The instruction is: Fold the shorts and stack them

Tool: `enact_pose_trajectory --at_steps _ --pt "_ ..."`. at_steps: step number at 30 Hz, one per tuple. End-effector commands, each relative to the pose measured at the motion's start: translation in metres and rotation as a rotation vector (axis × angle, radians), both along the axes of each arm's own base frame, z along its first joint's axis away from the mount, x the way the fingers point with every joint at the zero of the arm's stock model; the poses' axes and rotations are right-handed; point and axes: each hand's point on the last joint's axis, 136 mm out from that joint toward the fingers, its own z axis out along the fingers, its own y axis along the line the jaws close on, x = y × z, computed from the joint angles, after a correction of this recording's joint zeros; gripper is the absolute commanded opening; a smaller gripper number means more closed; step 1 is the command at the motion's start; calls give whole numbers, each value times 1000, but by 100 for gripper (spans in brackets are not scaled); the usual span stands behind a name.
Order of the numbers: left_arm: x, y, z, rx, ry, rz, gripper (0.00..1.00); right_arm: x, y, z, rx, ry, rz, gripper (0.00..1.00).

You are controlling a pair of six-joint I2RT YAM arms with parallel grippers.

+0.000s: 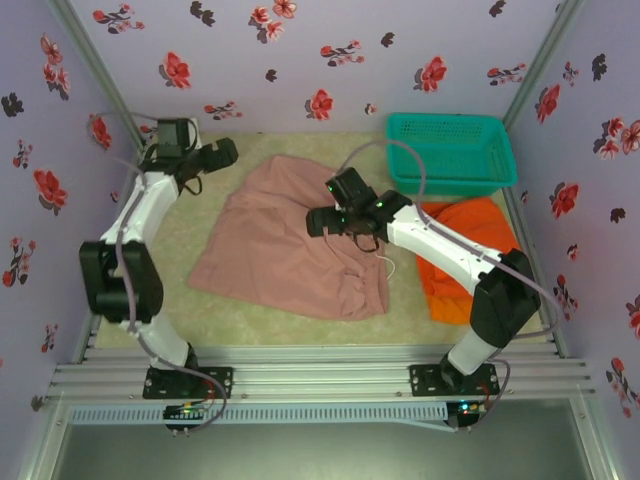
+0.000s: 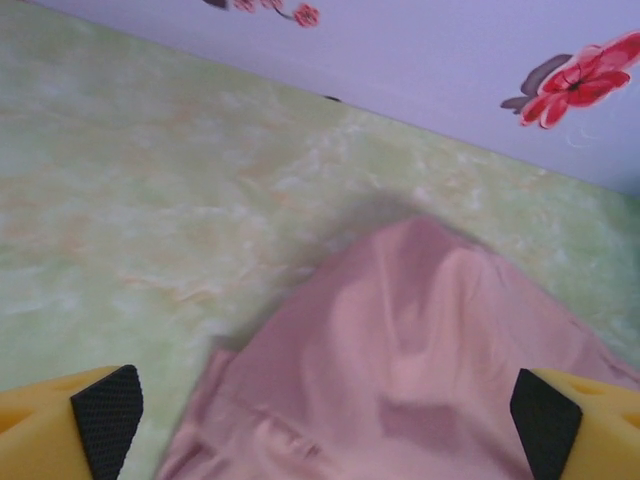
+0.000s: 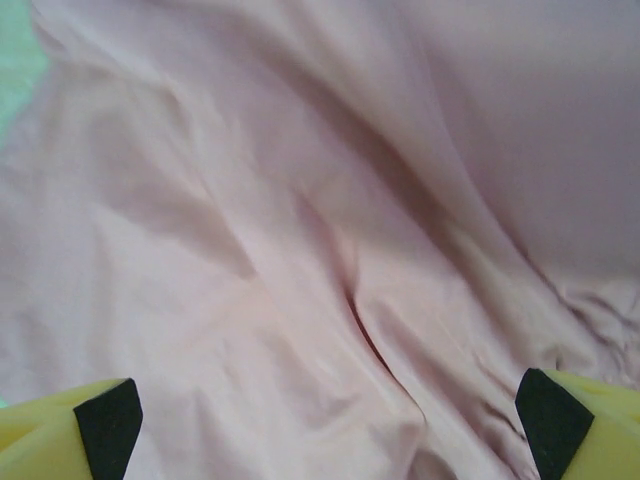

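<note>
The pink-beige shorts (image 1: 290, 250) are spread across the middle of the table (image 1: 200, 215), creased and not yet folded square. A white drawstring (image 1: 385, 262) is exposed at the near right edge.

The right gripper (image 3: 325, 425) is positioned directly above the central part of this garment. Its jaws are held wide apart, and only rumpled cloth is seen below and ahead of them; nothing is gripped.

The left gripper (image 2: 325, 425) is positioned at the far left corner of the same garment. Its jaws are likewise held apart and empty. A raised point of cloth lies below and just ahead of them, with bare table to their left.

The orange shorts (image 1: 465, 255) are located to the right of the right gripper, partly under its arm. It cannot be told whether one or two garments are in that heap. The teal basket (image 1: 450, 150) is located beyond the right gripper, to its right.

Step in hand, as judged: folding of the pink-beige shorts, with no hold taken at present. Stacking is not yet done.

For the next move, an edge or corner should be selected at each gripper, and each gripper lowered until one cloth layer is caught between the pads. Both grips should be closed before lifting, so that the fold is carried over evenly. The drawstring should be kept clear of the pads.
</note>
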Motion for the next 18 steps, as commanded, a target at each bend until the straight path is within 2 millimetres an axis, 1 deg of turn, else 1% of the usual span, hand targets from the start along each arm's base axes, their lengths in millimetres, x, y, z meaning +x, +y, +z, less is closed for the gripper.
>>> enact_pose_trajectory --at_steps 1,2,3,5,7,10,16,18 --pt "22 -34 -33 -95 102 -98 91 7 -4 -15 -33 52 -21 99" --pt "28 -41 -45 -83 135 -119 90 11 -4 -18 -19 65 -41 99" --pt "34 -47 -53 -69 156 -140 88 12 -5 -20 -12 74 -53 99" --pt "44 -60 -75 -24 212 -192 85 10 -6 -25 -7 82 -68 99" --pt "53 -70 -91 10 252 -230 83 6 -12 -29 -5 87 -85 99" --pt "60 -81 -115 39 309 -267 76 -4 -25 -37 -11 92 -109 99" --pt "54 -94 -161 67 404 -300 62 -23 -53 -55 -44 111 -159 99" --pt "51 -96 -171 70 425 -302 51 -27 -58 -58 -44 117 -168 99"
